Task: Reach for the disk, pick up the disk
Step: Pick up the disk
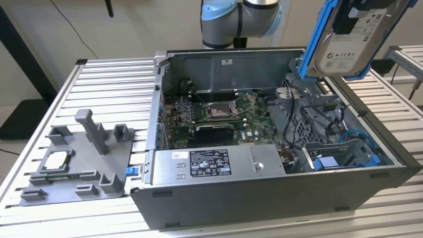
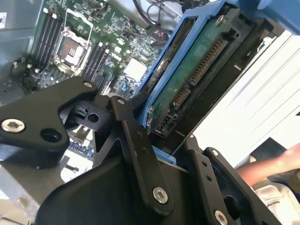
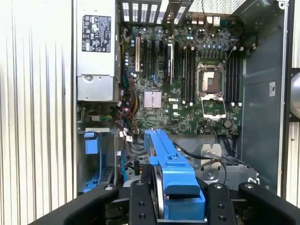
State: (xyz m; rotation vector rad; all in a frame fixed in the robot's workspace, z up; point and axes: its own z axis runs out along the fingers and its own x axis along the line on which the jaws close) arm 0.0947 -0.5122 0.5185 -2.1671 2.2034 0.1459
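The disk (image 1: pixel 340 52), a silver-grey drive with a white label in a bright blue bracket, hangs upright above the case's back corner at the exterior view's right. My gripper (image 1: pixel 355 21) is shut on its upper end. In the first wrist view the blue bracket (image 3: pixel 169 171) runs edge-on between the black fingers (image 3: pixel 142 202), and my gripper (image 3: pixel 180 206) clamps it from both sides. In the second wrist view the disk's green circuit side (image 2: pixel 190 77) faces the camera, held in my gripper (image 2: pixel 166 147).
The open computer case (image 1: pixel 264 198) lies on a slatted metal table (image 1: pixel 112 79), with the motherboard (image 1: pixel 221 111), power supply (image 1: pixel 211 163) and a blue bay (image 1: pixel 327 162) inside. A grey fixture (image 1: pixel 79 158) holding a small silver chip (image 1: pixel 55 160) sits at the exterior view's left. A hand (image 2: pixel 272 164) is nearby.
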